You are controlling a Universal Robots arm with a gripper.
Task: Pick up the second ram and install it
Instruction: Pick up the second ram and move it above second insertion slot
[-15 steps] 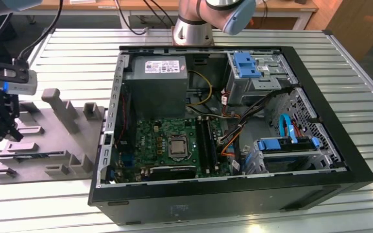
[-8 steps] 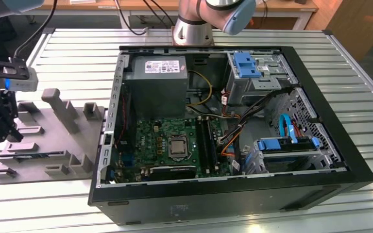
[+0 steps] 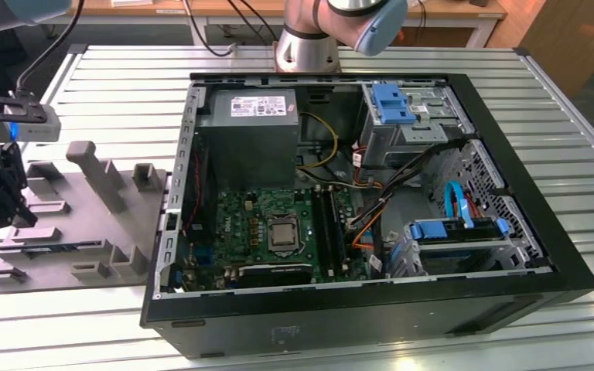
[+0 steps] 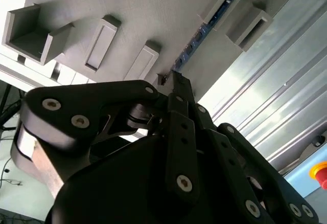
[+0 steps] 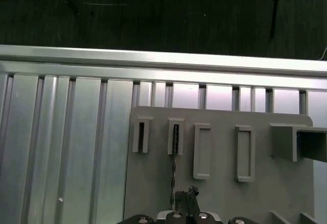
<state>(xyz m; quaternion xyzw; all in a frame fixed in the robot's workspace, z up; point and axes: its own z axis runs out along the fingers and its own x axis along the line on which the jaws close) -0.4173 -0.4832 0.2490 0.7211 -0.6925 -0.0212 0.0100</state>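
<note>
Ram (image 5: 173, 157) is sitting on its thin edge in a slot of the grey holder (image 3: 90, 232), which is lying on the worktop (image 3: 575, 154) just beside the open computer (image 3: 380, 193). I am holding my hand (image 4: 176, 81) right at one end of the ram, fingers fully shut; they are not pinching it. I think it is light, stiff and easy to hurt, so I am aiming for its bare long edges, not the chips.

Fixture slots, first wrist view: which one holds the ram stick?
The narrow slot in line with the gripper: a thin ram stick runs edge-on from it toward the gripper. No stick runs from its narrow neighbour or the two wider pockets.
</note>
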